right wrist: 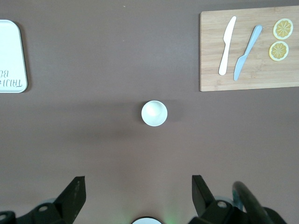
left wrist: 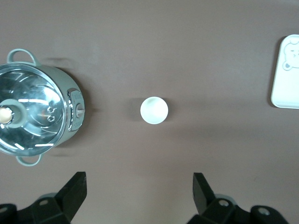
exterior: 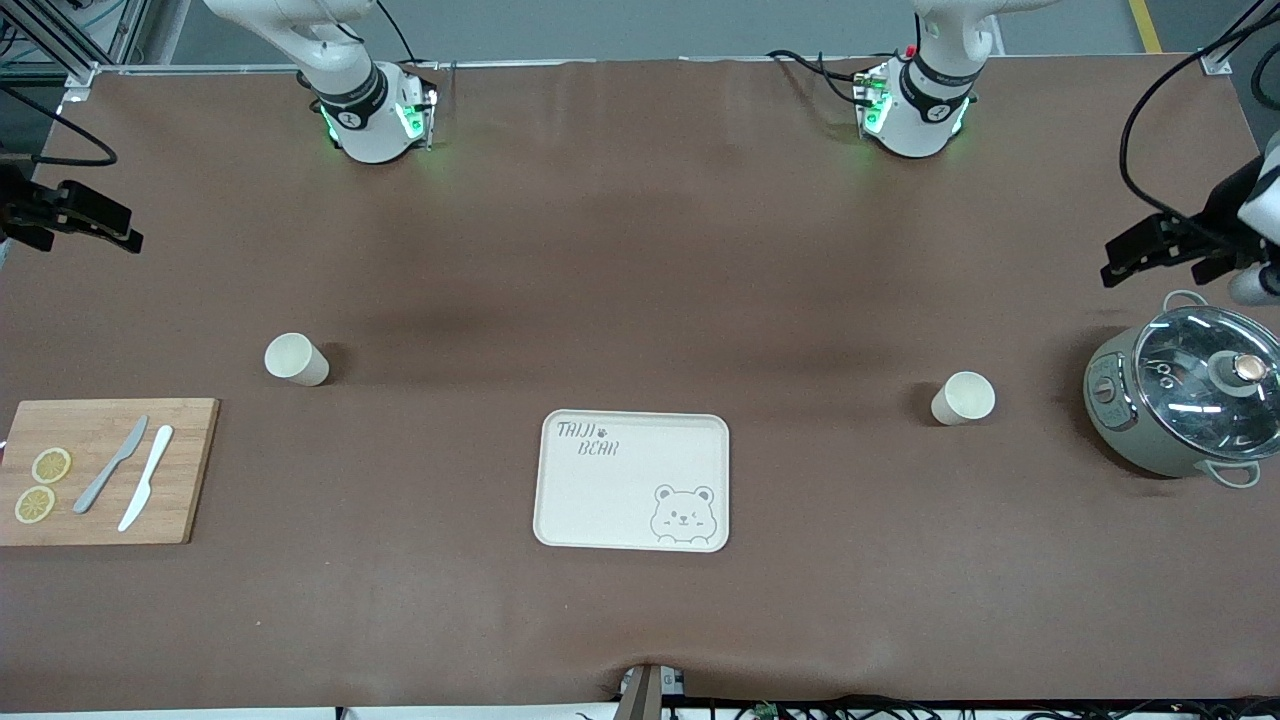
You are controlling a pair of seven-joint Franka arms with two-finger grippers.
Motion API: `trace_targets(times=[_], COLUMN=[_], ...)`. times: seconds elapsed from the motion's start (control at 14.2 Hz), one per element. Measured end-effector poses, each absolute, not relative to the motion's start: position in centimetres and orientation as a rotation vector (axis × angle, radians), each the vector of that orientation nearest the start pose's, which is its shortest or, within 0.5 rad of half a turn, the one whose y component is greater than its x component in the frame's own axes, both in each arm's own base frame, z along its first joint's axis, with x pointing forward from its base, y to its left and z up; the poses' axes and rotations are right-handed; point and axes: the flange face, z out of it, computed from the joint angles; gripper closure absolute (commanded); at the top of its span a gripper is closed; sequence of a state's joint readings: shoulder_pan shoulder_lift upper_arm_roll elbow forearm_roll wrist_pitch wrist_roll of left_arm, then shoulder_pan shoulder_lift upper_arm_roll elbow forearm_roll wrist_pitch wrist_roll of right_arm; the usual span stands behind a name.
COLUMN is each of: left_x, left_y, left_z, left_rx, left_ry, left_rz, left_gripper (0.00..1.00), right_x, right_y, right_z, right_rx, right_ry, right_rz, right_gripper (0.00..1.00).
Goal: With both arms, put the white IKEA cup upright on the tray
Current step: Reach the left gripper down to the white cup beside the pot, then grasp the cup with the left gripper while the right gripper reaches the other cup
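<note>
Both sets of fingers are spread wide and empty: the left gripper hangs high over the worktop by the lidded pot, the right gripper at the opposite end. Each looks down on an upright white cup (one per arm's end). The tray lies between the cups, nearer the front camera, well apart from both, and the cutting board carries two knives and lemon slices.

A rectangular wooden cutting board at the desk's right-arm end carries two lemon slices, a grey knife and a white knife. A green pot with a glass lid stands at the left-arm end.
</note>
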State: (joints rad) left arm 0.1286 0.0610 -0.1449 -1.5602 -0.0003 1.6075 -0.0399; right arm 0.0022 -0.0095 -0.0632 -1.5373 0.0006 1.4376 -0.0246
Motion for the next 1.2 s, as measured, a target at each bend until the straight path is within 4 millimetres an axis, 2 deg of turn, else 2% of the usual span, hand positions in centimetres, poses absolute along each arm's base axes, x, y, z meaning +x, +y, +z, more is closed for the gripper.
trace_targets(times=[0.14, 0.35, 0.56, 0.78, 0.99, 1.2], left_x=[59.7, 61.8, 62.3, 61.6, 60.3, 58.9], left_y=[-0.4, -0.8, -1.7, -2.1, -1.3, 0.2], left_z=[56.4, 49.6, 41.8, 35.2, 31.8, 29.4], left_rx=[-3.158, -3.168, -3.177, -3.186, -3.186, -3.184], left_ry=[-0.041, -0.072, -0.07, -0.068, -0.09, -0.134], left_rz=[0.027, 0.005, -0.047, -0.038, 0.002, 0.019], left_gripper=[0.0, 0.0, 0.0, 0.0, 0.0, 0.13], right_x=[53.8, 54.0, 54.8, 56.3, 56.9, 57.0], right_y=[-3.3, -3.3, -3.6, -4.0, -4.0, -4.4], right_z=[63.1, 62.7, 61.1, 57.9, 55.3, 53.0], right_rx=[-3.133, -3.133, -3.131, -3.123, -3.117, -3.116], right_ry=[0.058, 0.057, 0.064, 0.076, 0.077, 0.087], right_rz=[0.15, 0.161, 0.211, 0.302, 0.362, 0.369], right_gripper=[0.0, 0.0, 0.0, 0.0, 0.0, 0.0])
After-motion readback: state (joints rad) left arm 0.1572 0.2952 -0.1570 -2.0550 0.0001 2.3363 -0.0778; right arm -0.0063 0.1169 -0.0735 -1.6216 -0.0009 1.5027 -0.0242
